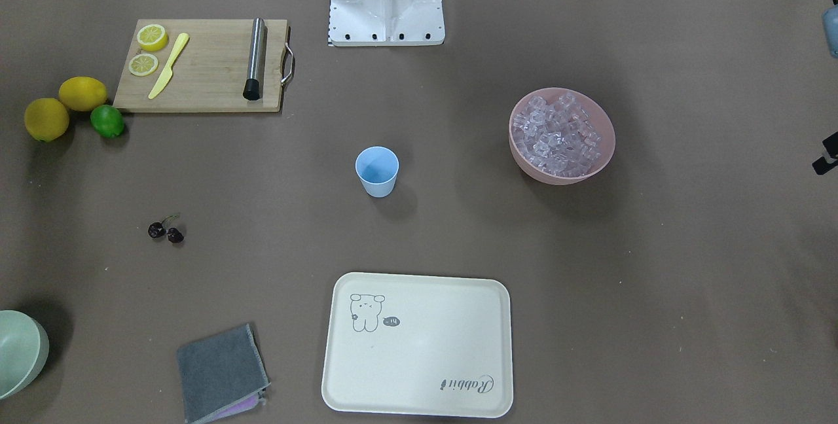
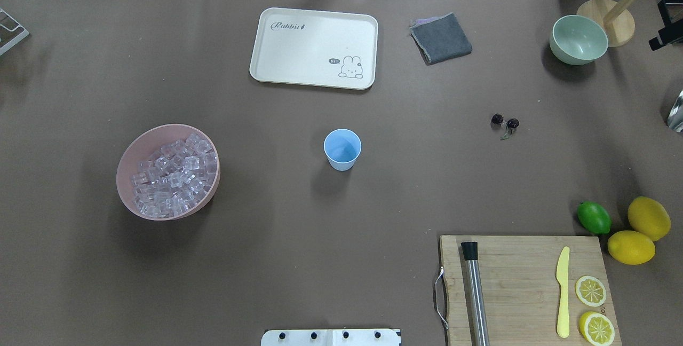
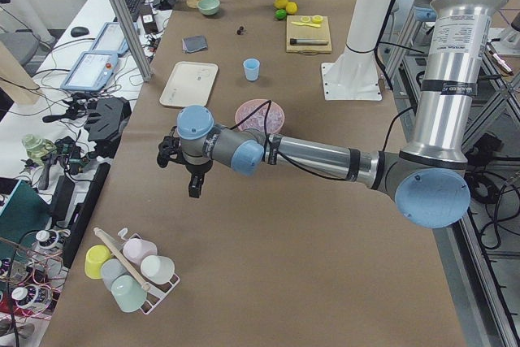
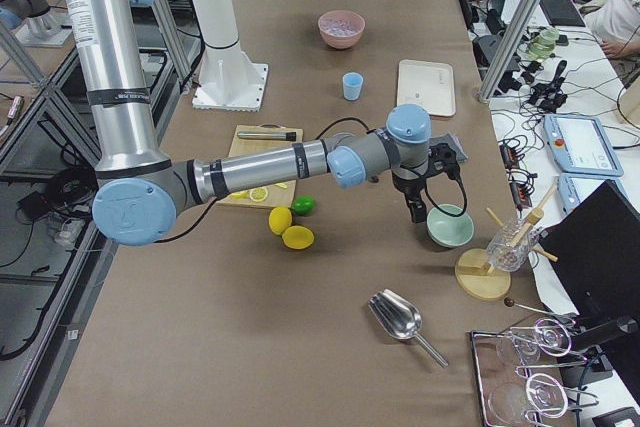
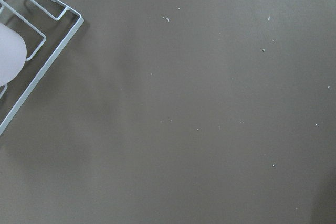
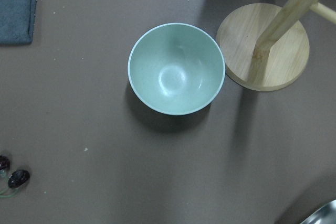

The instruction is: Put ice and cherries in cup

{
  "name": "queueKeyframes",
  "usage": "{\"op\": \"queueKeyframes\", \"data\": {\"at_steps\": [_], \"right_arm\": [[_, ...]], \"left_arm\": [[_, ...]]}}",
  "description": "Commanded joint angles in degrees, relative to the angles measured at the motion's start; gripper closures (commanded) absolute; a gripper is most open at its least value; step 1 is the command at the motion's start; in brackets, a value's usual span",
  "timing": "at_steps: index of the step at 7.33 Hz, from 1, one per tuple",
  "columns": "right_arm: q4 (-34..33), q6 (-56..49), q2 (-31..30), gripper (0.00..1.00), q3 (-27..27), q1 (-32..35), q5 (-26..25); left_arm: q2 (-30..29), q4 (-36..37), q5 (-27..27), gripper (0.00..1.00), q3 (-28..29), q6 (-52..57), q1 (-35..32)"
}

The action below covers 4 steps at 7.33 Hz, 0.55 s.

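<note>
I read the right gripper (image 4: pixel 414 209) over the green bowl (image 6: pixel 176 69), near the far right corner of the table (image 2: pixel 277 260). The left gripper (image 3: pixel 195 187) hangs over bare table at its left end. Jaw state of both: open.

The cherries (image 2: pixel 505 122) lie right of the central cup (image 2: pixel 342 148), and the ice (image 2: pixel 173 175) sits in the pink bowl (image 2: pixel 136 146) on the left.

I judge the cherries light and soft: pinch where the stems join. The ice looks hard and slick: grip flat faces.

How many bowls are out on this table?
2. A pink bowl heaped with ice sits on the robot's left of the blue cup. An empty pale green bowl stands far to its right, beside a round wooden base. None seems hidden.
</note>
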Motion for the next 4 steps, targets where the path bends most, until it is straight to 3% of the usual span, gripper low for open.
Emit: {"op": "queueKeyframes", "data": {"at_steps": [1,2,3,4], "right_arm": [[0.27,-0.13,-2.34,0.01,2.33,0.93,1.47],[0.09,-0.13,-2.35,0.01,2.69,0.94,1.47],[0.18,0.04,-2.27,0.01,2.34,0.85,1.21],[0.27,0.31,-2.18,0.01,2.95,0.85,1.56]], "left_arm": [[-0.32,2.27,0.06,0.02,0.14,0.16,-0.68],[0.72,2.29,0.06,0.02,-0.56,-0.10,-2.16],[0.30,2.90,4.15,0.02,-4.74,-0.01,-2.44],[0.47,2.30,11.24,0.02,-3.65,0.68,-1.40]]}}
